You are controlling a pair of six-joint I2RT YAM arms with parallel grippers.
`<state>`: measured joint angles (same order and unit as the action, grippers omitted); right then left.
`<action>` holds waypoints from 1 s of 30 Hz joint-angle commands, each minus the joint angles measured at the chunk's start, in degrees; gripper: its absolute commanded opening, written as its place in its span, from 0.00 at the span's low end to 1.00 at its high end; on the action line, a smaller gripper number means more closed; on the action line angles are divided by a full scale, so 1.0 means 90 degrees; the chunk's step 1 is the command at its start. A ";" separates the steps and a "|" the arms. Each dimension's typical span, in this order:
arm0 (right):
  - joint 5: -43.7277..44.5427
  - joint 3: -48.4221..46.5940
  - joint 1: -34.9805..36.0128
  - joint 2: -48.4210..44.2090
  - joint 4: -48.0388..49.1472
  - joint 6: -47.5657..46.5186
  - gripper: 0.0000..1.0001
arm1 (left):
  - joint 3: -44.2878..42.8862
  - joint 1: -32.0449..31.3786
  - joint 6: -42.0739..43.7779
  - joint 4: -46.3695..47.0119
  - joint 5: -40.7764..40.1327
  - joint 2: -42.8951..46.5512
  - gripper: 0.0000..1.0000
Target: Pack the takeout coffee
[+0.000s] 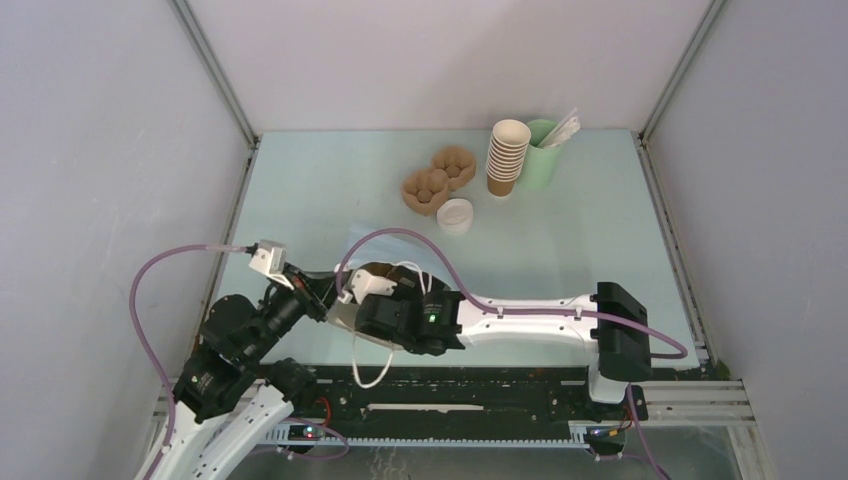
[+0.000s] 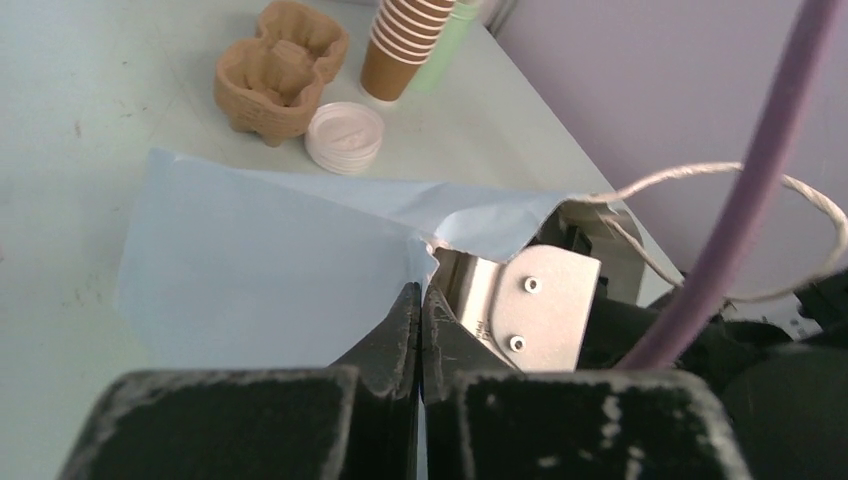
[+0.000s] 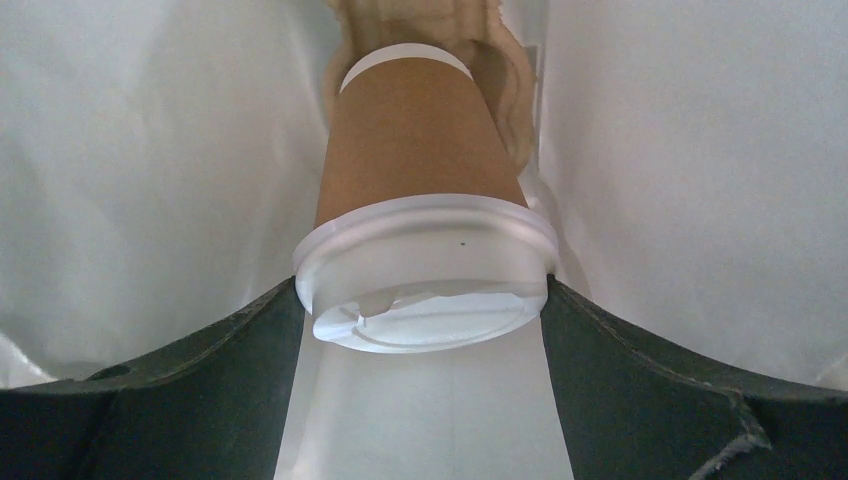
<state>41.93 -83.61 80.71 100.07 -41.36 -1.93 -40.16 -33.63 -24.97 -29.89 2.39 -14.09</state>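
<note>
**Coffee in the bag, release still to come**

The takeout coffee [image 3: 420, 170], lid on, sits inside the pale blue bag [image 2: 260, 260] near the table's near edge, left of centre. Its base rests against a pulp carrier [image 3: 500, 60]. The right gripper [image 3: 425, 300] spans the lid widely, touching both sides. The left gripper [image 2: 420, 300] pinches the bag's mouth. Judged remaining: letting go and withdrawing.

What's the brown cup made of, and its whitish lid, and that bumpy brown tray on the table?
The cup looks like paper: its wall is matte, plain brown. Its lid seems to be plastic: milky white, smooth, slightly shiny, with a moulded rim. The tray is probably moulded paper pulp: dull, lumpy and cardboard-brown.
</note>
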 commanded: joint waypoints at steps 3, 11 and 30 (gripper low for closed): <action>0.0184 -0.0677 -0.0011 0.0202 -0.0255 0.0654 0.61 | -0.0269 -0.0014 -0.0602 -0.0984 -0.1366 -0.0362 0.09; -0.0940 -0.1737 -0.0805 0.0630 -0.1110 0.1093 0.61 | -0.1098 -0.0009 -0.0821 -0.1958 -0.2395 -0.1230 0.05; -0.1665 -0.2345 -0.1200 0.0910 -0.1557 0.1089 0.60 | -0.1557 -0.0076 -0.1492 -0.2600 -0.1924 -0.1946 0.70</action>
<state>27.94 -102.10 70.70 107.74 -54.08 6.33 -53.34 -33.63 -35.48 -53.78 -17.26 -30.28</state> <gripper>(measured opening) 0.890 0.712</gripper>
